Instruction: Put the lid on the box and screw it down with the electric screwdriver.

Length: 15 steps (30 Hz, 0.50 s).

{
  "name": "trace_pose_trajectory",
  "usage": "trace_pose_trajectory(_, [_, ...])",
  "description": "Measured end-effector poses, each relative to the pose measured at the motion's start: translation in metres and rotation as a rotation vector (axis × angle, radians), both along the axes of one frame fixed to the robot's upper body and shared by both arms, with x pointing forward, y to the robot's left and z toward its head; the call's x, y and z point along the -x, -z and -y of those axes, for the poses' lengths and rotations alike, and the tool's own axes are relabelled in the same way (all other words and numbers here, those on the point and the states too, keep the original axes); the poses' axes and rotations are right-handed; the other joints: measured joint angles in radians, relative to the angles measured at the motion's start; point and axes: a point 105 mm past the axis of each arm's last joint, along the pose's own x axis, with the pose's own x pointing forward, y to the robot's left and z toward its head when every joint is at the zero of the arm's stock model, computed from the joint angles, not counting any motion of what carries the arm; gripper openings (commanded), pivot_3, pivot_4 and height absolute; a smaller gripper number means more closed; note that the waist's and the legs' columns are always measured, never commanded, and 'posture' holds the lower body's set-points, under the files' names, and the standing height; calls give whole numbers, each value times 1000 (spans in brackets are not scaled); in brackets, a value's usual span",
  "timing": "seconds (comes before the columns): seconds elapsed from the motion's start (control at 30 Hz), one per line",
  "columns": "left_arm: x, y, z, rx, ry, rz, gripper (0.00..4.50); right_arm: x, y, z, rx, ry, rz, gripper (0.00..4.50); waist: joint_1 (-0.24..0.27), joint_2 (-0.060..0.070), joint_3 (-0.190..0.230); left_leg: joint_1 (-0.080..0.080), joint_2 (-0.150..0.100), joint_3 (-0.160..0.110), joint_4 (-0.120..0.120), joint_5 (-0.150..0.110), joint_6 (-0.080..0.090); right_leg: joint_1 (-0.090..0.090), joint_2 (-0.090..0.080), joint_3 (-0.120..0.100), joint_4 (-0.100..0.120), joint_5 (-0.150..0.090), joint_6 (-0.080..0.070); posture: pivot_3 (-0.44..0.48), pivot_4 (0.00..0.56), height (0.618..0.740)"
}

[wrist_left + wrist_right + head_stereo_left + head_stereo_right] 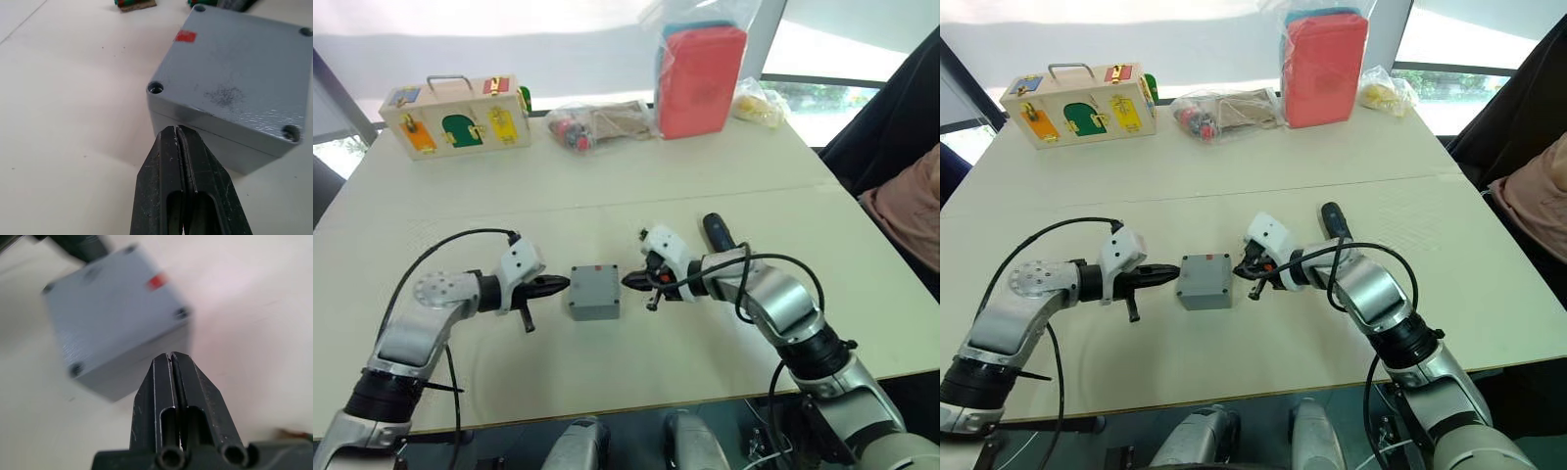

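Note:
The grey box [594,304] stands in the middle of the table, and the lid [234,73] lies flat on top of it, with a screw hole in each corner and a small red mark. My left gripper [566,284] is shut and points at the box's left wall, its tip just short of it. From the other side my right gripper [626,282] is shut too, its tip close to the right wall. Neither holds anything. The electric screwdriver [717,233] lies on the table behind my right forearm, partly hidden by it.
At the back of the table are a wooden box with coloured doors [460,116], a clear bag of small parts [597,124], a red pack in plastic [700,78] and a yellow bag [759,106]. A person [911,206] sits at the right edge.

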Motion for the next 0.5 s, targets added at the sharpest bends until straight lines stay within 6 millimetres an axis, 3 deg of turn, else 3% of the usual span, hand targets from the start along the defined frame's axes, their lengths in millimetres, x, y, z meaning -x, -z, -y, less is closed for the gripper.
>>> trace_pose_trajectory(0.03, [0, -3, -1, -1, -2, 6, 0, -3, -4, 2, -9, 15, 14, 699, 0, 0, 0, 0, 0, 0, 0, 0, 0, 0, 0, 0, 0, 0, 0, 0, 150, 740])
trace_pose_trajectory(0.13, [0, -11, -8, -8, -15, 23, 0, -15, -12, 7, -47, 66, 47, 1968, -1, 0, 0, 0, 0, 0, 0, 0, 0, 0, 0, 0, 0, 0, 0, 0, 150, 740])
trace_pose_trajectory(0.27, [-6, -27, -9, 10, -24, 59, 0, -37, -6, 18, -58, 176, 45, 3329, 1, 0, 0, 0, 0, 0, 0, 0, 0, 0, 0, 0, 0, 0, 0, 0, 150, 740])
trace_pose_trajectory(0.5, [-10, -49, 1, 60, -9, 110, 0, -57, 5, 20, -104, 256, 2, 3329, -6, 0, 0, 0, 0, 1, 0, 0, 0, 0, 0, 0, 0, 0, 0, 0, 150, 740])
